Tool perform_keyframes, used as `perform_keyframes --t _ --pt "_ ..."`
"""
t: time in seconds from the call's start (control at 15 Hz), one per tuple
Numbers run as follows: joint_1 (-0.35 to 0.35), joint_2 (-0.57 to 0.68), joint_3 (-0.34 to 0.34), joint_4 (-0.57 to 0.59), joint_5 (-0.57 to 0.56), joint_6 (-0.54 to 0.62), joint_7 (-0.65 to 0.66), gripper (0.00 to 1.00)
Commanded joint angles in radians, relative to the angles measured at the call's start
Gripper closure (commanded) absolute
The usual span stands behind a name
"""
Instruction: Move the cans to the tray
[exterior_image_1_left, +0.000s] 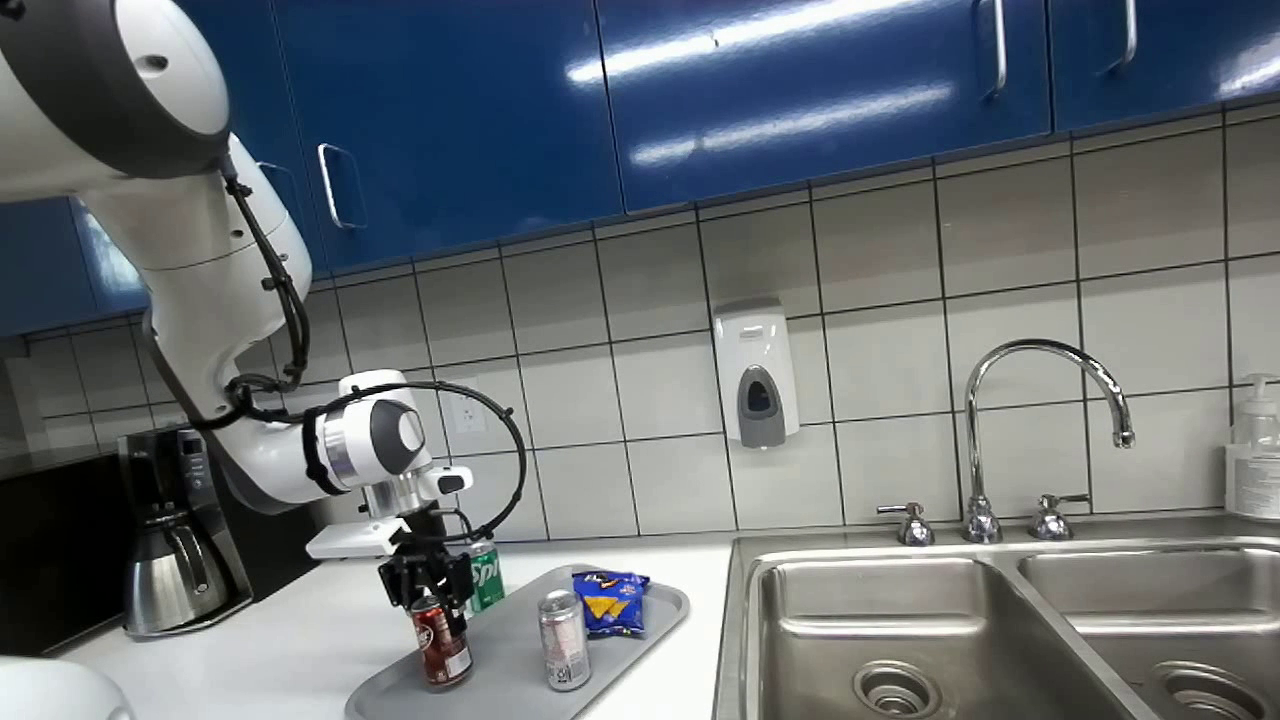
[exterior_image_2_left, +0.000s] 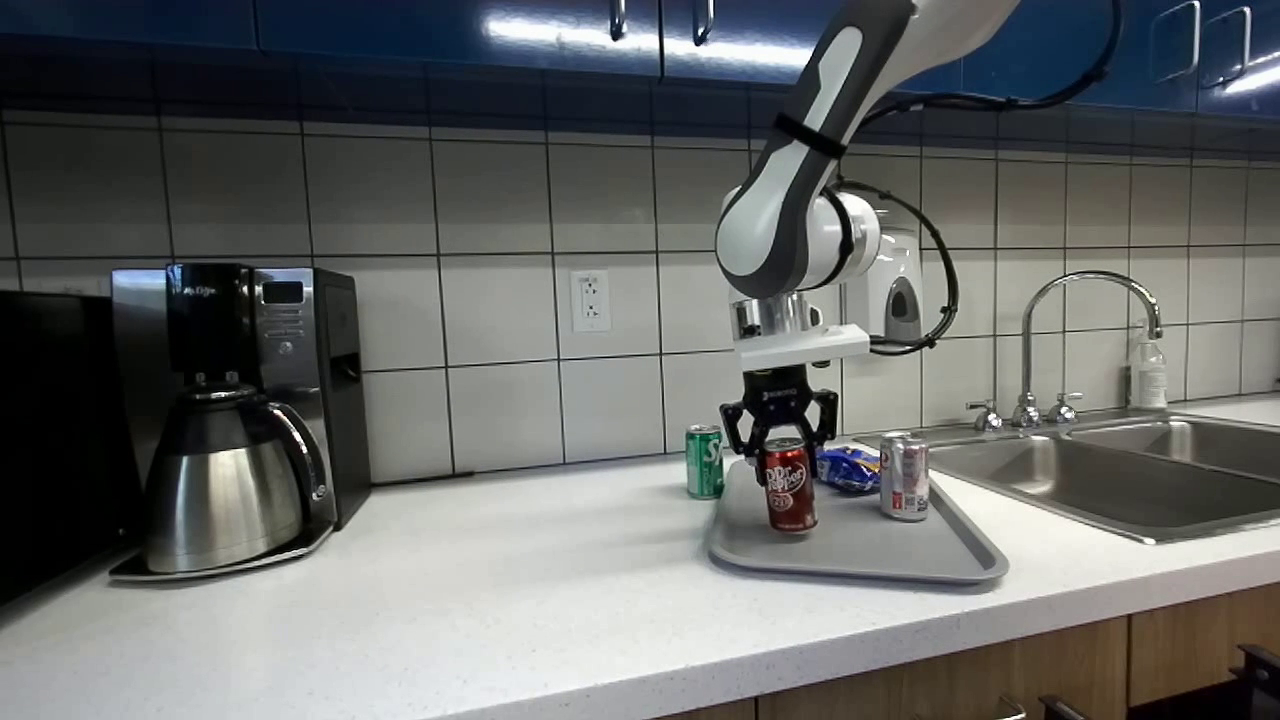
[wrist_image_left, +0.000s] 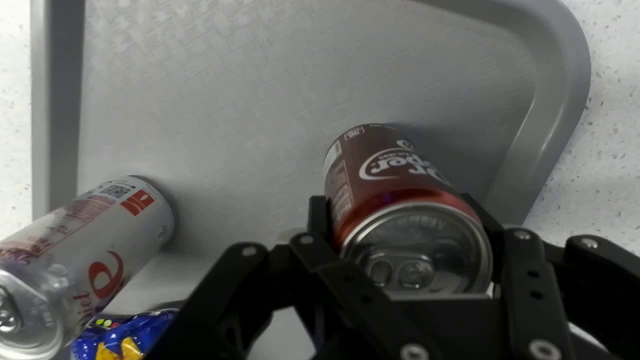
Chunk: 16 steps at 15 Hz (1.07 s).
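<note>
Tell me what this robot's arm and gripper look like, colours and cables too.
The arm is white and rounded, with dark grey panels, a looped black cable and black straps. A silvery collar and white bracket adjoin the black gripper, which has jointed fingers.

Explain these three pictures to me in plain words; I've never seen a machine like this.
The white machine is a robot arm, ending in a black two-fingered gripper. Two pictures come from cameras standing apart from it; the close one, looking down, comes from a camera on its wrist.

On the pale counter lies a grey tray carrying an upright silvery can and a blue snack packet. A green can stands on the counter beside the tray.

The gripper holds a red can, roughly upright, at the tray; whether its base touches, I can't tell.
</note>
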Motion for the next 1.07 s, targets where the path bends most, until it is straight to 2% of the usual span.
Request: perform_keyframes --t 0.0,0.47,0.53,0.67,0.73,1.0 --pt "-0.022 -0.016 0.017 -0.014 0.015 0.015 0.004 0.62" --pt "-0.019 -0.011 0.019 -0.018 0.014 0.010 0.002 0.62" --pt "-0.019 -0.012 0.019 -0.019 0.014 0.007 0.003 0.18" --pt "-0.020 -0.017 0.020 -0.019 0.018 0.005 0.001 0.04" --pt "-0.020 -0.019 0.019 -0.018 0.018 0.004 0.002 0.01" --pt "-0.018 -0.037 0.017 -0.014 0.008 -0.009 0.007 0.00"
